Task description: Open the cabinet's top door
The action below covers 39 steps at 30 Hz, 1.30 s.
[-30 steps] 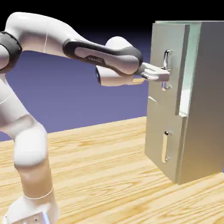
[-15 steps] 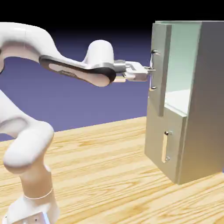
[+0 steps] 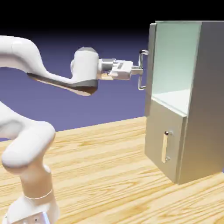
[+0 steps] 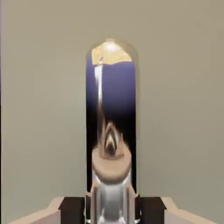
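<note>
Grey metallic cabinet [image 3: 201, 109] with pale greenish interior; silver, mirror-like handle [image 4: 111, 131] reflecting blue-violet; white arm [image 3: 26, 144]; light wood-grain table [image 3: 109, 175]; blue-violet backdrop [image 3: 87, 109]

Top door [image 3: 151, 65] edge-on above lower door [image 3: 165, 140]; pincer [image 3: 139, 71] left.

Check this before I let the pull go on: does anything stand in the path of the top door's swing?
Nothing visible does. The gripper is shut on the handle of the top door, which stands swung wide; only bare table lies beside the cabinet.

The wooden table [image 3: 109, 175] (pale planks) carries the cabinet [image 3: 192, 131].
</note>
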Each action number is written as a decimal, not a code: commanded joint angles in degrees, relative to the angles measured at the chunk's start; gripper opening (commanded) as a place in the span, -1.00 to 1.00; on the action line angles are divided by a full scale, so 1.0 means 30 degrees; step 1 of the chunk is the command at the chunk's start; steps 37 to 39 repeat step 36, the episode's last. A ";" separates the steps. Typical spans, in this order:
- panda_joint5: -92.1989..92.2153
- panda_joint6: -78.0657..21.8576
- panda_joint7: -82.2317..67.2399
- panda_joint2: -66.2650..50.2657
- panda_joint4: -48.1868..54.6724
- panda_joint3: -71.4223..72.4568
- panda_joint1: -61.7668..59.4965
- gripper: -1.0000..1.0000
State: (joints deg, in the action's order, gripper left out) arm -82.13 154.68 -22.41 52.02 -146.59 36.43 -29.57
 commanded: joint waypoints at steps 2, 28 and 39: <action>0.1606 -0.1462 -0.1068 0.0229 -0.0099 0.0485 0.0564 -1.00; 1.4156 -2.2493 -0.5836 -0.0129 1.0961 1.3536 -0.5836 -1.00; 1.5914 -2.6758 -0.7126 0.1176 1.5921 1.6298 -1.0299 -1.00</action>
